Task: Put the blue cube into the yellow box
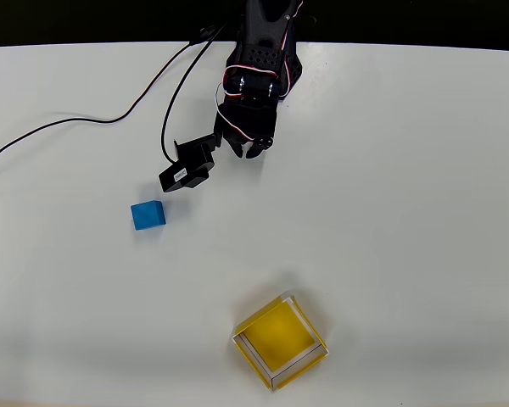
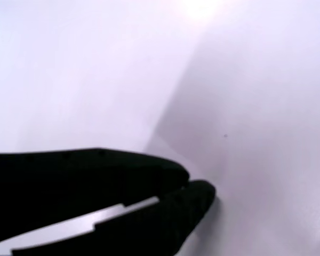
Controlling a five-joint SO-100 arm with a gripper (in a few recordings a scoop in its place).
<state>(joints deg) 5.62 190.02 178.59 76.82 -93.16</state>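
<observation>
Black gripper (image 2: pixel 194 184) fingers sit closest to the lens in the wrist view, 2 dark tips pressed together at the lower middle, no gap between them, nothing held. A pale strip runs along the lower finger. Behind them is plain white table (image 2: pixel 245 106), with a soft shadow edge running diagonally up from the fingertips.

Overhead view: black arm reaches in from the top edge, gripper (image 1: pixel 248 151) pointing down-frame, its tips close together over bare table (image 1: pixel 407 170). A black camera block (image 1: pixel 187 167) hangs off the arm just left of the gripper. Red and white wires loop around the arm body. 2 thin black cables (image 1: pixel 85 123) trail across the surface, up-left of the gripper. Surface is matte white, evenly lit, faint shadows only. Beyond the table's far edge the room is dark, no detail to read.

Blue cube (image 1: pixel 148 215) lies on the table down-left of the gripper, well apart from it and near the camera block. Bright solid blue, plain faces, sitting flat, turned slightly off square to the picture edges.

Yellow box (image 1: pixel 280 341) lies further down-frame from the gripper, slightly to the right, well apart from both gripper and cube. Shallow, open top, yellow walls and floor, white inner rim, rotated diamond-wise. Nothing inside it.
</observation>
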